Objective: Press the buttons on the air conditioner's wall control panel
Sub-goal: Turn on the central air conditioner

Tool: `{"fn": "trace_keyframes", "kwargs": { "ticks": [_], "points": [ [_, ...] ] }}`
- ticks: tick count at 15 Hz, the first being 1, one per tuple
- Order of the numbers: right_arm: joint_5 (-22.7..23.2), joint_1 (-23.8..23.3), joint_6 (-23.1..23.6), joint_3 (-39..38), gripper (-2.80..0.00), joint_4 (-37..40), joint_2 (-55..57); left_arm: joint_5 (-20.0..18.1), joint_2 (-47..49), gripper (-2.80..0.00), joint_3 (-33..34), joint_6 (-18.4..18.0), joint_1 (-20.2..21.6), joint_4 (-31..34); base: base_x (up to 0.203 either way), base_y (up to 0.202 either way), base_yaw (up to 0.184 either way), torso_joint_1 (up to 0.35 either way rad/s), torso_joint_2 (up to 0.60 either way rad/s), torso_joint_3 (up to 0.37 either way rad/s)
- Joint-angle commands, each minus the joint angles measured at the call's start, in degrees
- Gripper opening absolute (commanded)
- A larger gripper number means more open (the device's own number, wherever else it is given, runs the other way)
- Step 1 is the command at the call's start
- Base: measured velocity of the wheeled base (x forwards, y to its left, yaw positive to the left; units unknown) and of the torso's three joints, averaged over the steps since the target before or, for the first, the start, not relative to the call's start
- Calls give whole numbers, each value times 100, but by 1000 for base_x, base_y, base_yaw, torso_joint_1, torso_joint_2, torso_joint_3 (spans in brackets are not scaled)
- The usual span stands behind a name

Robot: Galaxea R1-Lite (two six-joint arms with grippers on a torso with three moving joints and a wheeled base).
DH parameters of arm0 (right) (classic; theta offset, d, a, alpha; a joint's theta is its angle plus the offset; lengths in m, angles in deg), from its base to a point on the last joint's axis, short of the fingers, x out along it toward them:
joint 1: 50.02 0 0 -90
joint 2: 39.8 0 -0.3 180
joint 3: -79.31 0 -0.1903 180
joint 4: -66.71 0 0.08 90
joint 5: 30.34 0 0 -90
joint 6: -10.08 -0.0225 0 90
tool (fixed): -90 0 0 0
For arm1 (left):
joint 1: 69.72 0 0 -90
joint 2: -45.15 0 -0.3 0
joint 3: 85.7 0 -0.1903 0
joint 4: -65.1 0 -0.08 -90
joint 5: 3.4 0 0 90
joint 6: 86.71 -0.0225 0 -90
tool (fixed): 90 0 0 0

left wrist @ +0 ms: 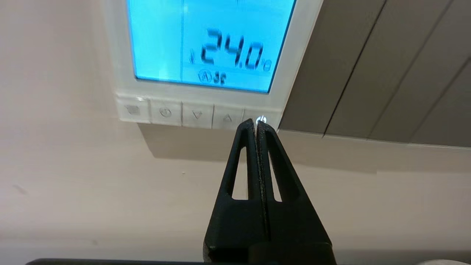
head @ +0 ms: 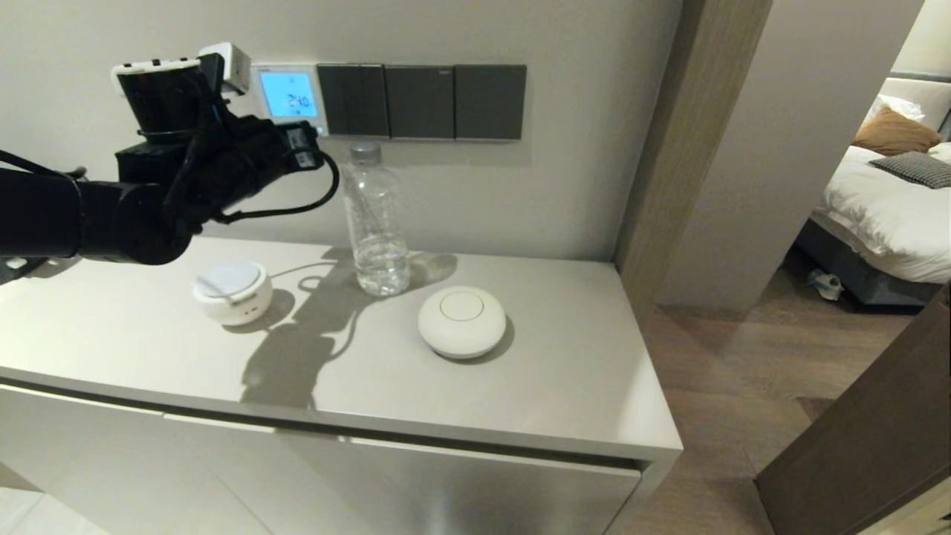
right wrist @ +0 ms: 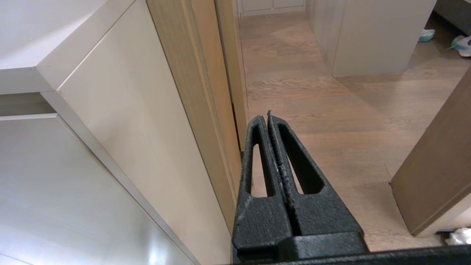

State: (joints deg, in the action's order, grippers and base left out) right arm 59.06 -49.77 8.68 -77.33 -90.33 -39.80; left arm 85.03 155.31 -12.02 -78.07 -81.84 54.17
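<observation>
White thermostat (left wrist: 206,55) lit; the closed left gripper (left wrist: 256,123) touches the power button (left wrist: 262,117) at its five o'clock corner. Next: gentle push.

Clearance below the air conditioner's wall control panel (head: 289,97)

Wall under it bare; water bottle (head: 376,220) at frame centre blocks its lower right; left pincer (left wrist: 256,123) occupies the approach.

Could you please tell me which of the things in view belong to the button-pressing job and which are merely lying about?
Belonging to the job:
- wall control panel, screen lit blue
- its buttons
- left gripper, shut, tips at the power button

Merely about:
- water bottle
- two round white devices
- dark switch plates
- right gripper, shut, parked low beside the cabinet
</observation>
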Motion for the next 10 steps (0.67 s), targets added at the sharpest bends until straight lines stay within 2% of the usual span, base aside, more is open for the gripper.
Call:
{"fn": "trace_keyframes", "kwargs": {
  "ticks": [1,10],
  "points": [
    [-1,2,0,-18,-280,-2,0,8,-126,-280,43,6,16,-15,0,0,0,0,0,0],
    [-1,2,0,-18,-280,-2,0,175,-100,-280,34,-11,306,-72,0,0,0,0,0,0]
  ]
}}
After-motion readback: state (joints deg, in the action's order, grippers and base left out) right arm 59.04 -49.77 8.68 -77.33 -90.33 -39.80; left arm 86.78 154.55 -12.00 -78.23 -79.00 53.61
